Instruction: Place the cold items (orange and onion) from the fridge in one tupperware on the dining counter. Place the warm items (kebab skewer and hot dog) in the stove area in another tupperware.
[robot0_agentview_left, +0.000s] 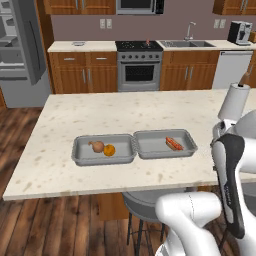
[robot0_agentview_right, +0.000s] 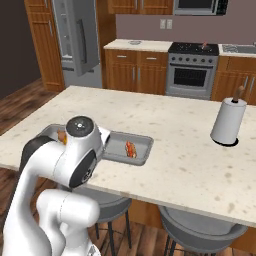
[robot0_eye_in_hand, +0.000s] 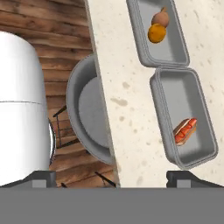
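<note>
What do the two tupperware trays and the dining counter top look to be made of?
Tupperware trays: plain matte grey, thin rolled rims, no shine; probably plastic, though dull metal is possible. Dining counter: cream slab with scattered brown flecks and a smooth, slightly glossy face; looks like polished stone or a stone-look laminate; the render cannot settle which.

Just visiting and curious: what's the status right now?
Gripper open, holding nothing. Onion and orange share one tupperware; hot dog alone in the other. No kebab skewer in it yet. Nothing in the way.
</note>
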